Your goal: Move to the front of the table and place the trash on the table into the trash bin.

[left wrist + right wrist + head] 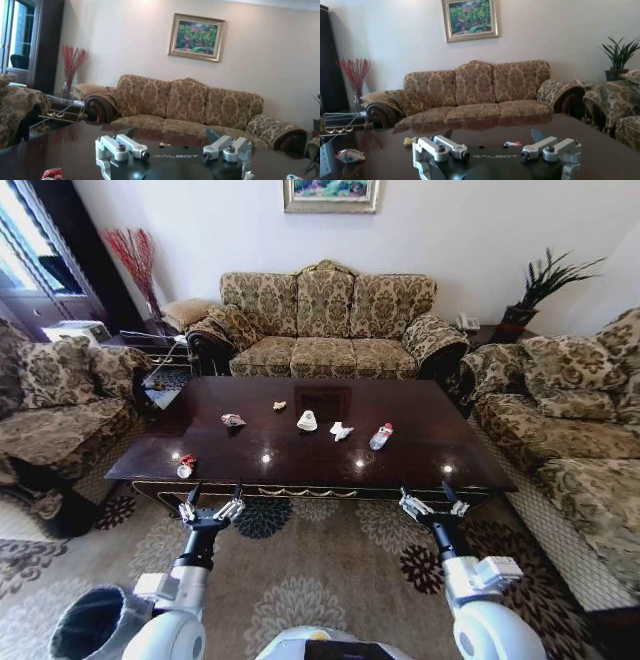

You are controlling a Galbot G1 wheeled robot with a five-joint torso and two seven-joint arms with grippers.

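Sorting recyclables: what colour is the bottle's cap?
Red; the bottle shows best in the head view.

patterned sofas (325, 320) ring a floral carpet (320, 580) under a framed painting (331, 194)

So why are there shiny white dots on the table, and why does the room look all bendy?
In the head view, the glossy table mirrors ceiling lamps as bright dots along its near edge, and the wide lens curves the sofas at the sides. In the left wrist view, the picture looks soft and hazy, while the left claw up close stays clearer.

Head high; wrists level, sofa-facing (325, 320)
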